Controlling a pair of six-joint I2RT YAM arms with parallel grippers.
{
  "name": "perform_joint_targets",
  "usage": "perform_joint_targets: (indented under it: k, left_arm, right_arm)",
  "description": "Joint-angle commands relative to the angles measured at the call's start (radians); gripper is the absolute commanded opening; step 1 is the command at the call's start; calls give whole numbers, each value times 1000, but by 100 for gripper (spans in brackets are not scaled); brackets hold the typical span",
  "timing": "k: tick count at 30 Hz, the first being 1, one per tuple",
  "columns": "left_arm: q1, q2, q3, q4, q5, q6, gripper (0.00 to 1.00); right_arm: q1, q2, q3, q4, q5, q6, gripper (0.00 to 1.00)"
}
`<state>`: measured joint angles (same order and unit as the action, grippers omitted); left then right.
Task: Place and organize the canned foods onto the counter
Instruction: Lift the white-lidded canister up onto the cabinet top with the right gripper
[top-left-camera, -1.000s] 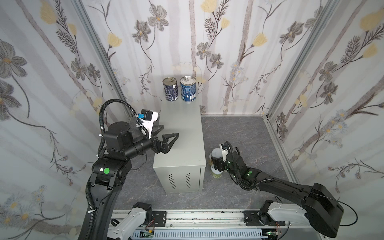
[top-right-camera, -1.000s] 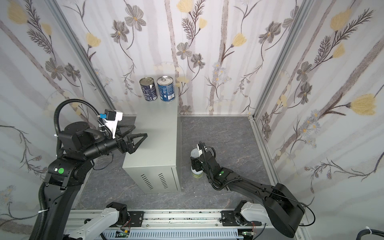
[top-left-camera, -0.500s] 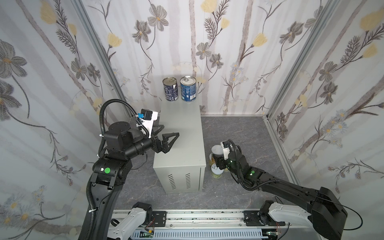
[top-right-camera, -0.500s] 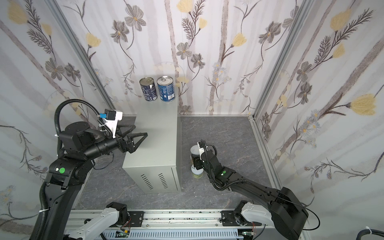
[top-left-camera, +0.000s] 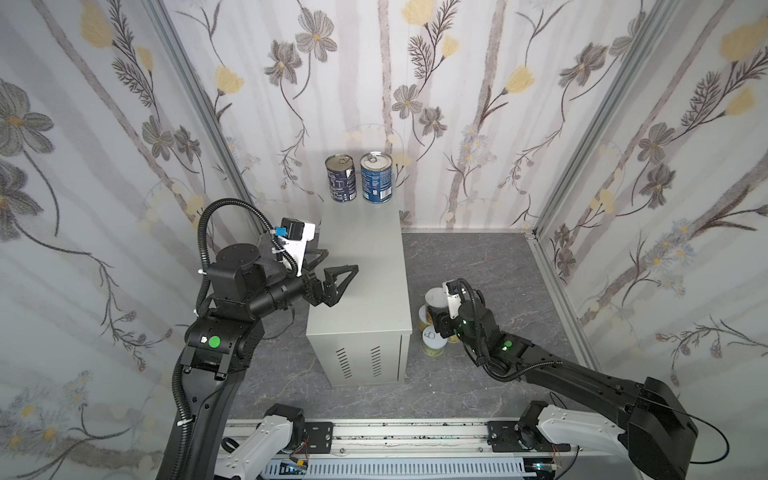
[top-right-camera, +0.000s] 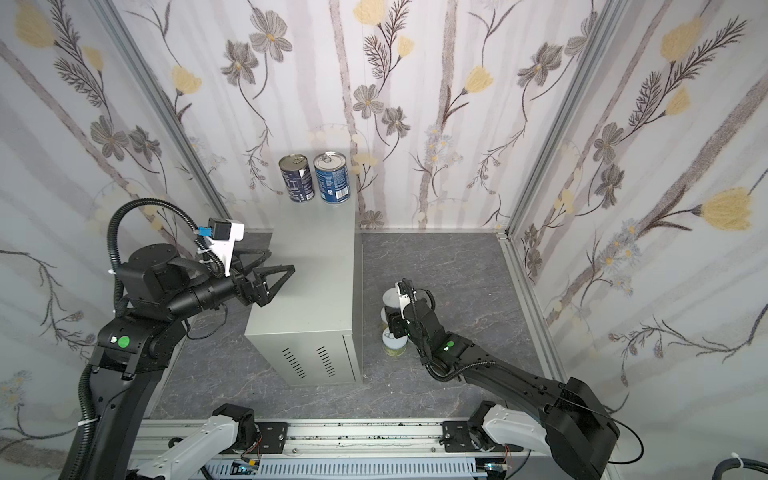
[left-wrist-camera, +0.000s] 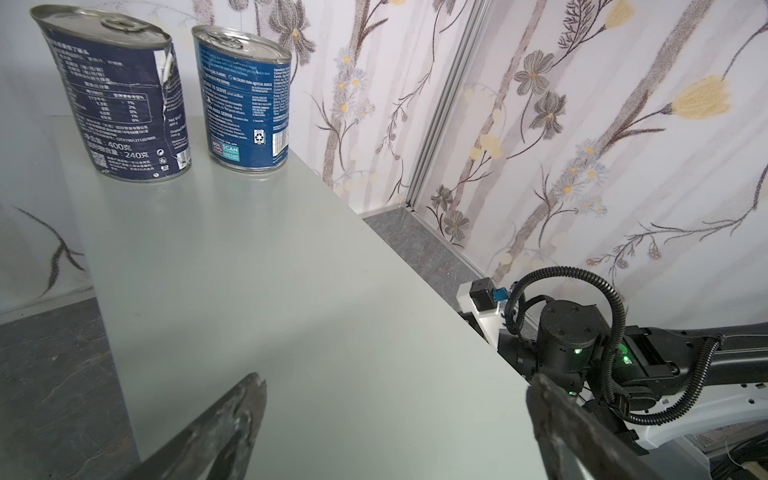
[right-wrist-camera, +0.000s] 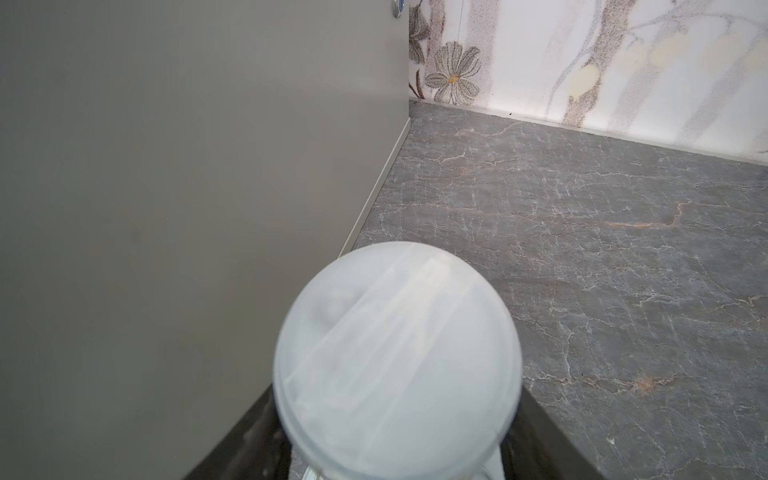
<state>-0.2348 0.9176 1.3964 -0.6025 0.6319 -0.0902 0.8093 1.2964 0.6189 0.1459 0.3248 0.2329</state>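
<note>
Two tall dark-blue canned foods (top-left-camera: 341, 178) (top-left-camera: 376, 178) stand side by side at the back of the counter (top-left-camera: 361, 249), the light-grey cabinet, and show in both top views (top-right-camera: 296, 178) (top-right-camera: 331, 176). My left gripper (top-left-camera: 338, 264) (left-wrist-camera: 397, 380) hovers open over the counter's near left part with nothing between its fingers. Above the floor to the right of the counter, my right gripper (top-left-camera: 440, 309) (right-wrist-camera: 397, 436) is shut on a short white-lidded can (top-left-camera: 434, 297) (right-wrist-camera: 397, 361). A silver-topped can (top-left-camera: 432, 340) and a partly hidden yellow can (top-left-camera: 423, 313) sit close below it.
The dark marbled floor (top-left-camera: 478, 257) spreads out to the right of the counter, bounded by floral walls and an aluminium corner post (top-left-camera: 552, 266). The counter's side wall (right-wrist-camera: 166, 166) rises right beside the held can. A rail (top-left-camera: 395, 432) runs along the front.
The right gripper's jaws have closed on the white-lidded can, with the wrist shifting slightly. The left arm has stayed still and open.
</note>
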Motion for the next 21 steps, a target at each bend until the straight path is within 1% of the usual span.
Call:
perform_joint_targets:
  k: [1,21]
  left_arm:
    - [0,-3,0,34,3,1,100]
    - [1,-3,1,32,3,2,100]
  right_arm:
    - [1,-11,15,98,28,-14,62]
    - [1,-41,32,98,34,-34,62]
